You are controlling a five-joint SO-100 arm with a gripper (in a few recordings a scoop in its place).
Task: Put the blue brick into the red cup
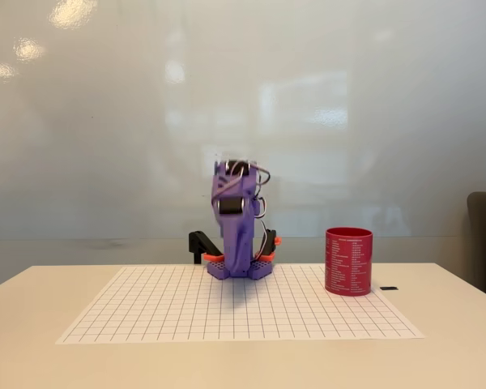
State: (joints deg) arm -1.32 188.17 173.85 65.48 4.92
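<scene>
The red cup stands upright on the right part of the gridded white mat, with fine pale text on its side. The purple arm sits folded up at the back middle of the mat, well left of the cup. Its gripper hangs low against the base, pointing down at the mat, and I cannot make out how its jaws stand. The blue brick is out of view.
A black clamp and orange parts sit at the arm's base. A small dark object lies on the table just right of the cup. A whiteboard wall stands behind the beige table.
</scene>
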